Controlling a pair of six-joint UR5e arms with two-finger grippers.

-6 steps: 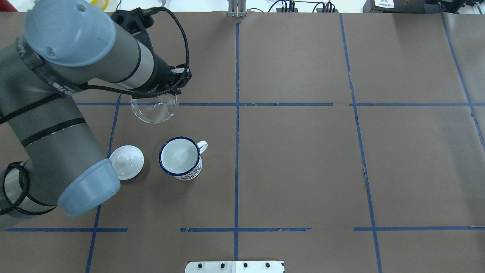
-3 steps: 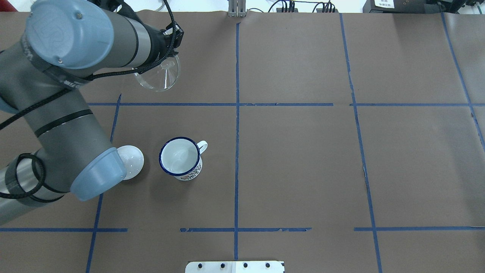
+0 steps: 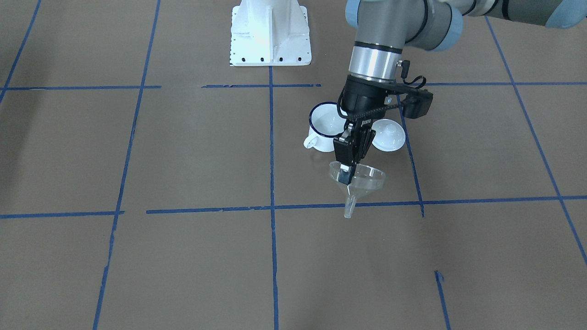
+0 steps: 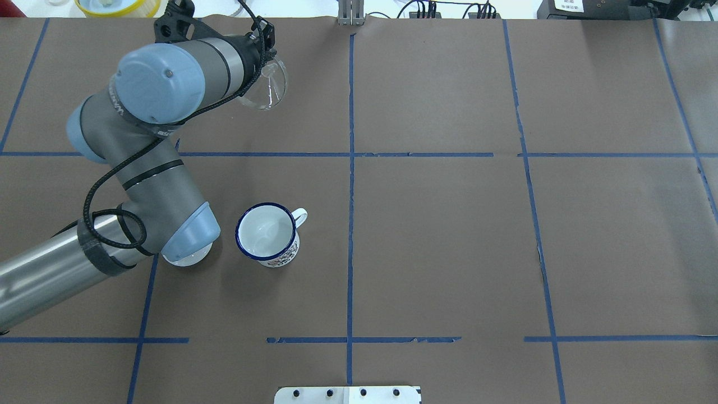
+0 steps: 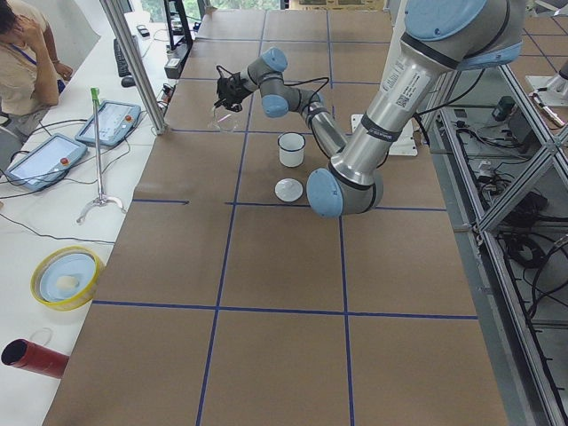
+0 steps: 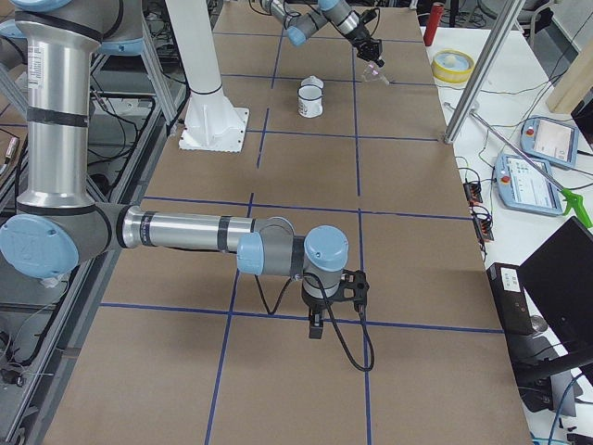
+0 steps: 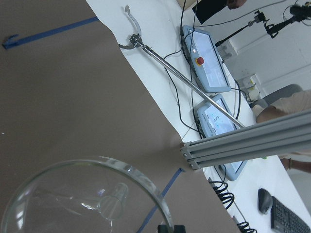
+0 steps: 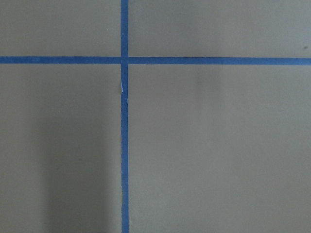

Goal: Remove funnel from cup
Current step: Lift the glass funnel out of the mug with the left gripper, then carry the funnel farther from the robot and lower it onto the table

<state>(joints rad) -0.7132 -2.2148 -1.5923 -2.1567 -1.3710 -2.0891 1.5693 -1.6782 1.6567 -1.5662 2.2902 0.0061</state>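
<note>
The left gripper (image 3: 345, 175) pinches the clear funnel (image 3: 365, 179) by its rim, aloft and well apart from the enamel mug (image 3: 322, 131); probably only set-down remains.

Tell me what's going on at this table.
The left claw grips the clear funnel by its rim and holds it in the air, well away from the white enamel mug. The mug stands empty on the table beside a white lid. The right claw hangs low over the table's other end.
</note>
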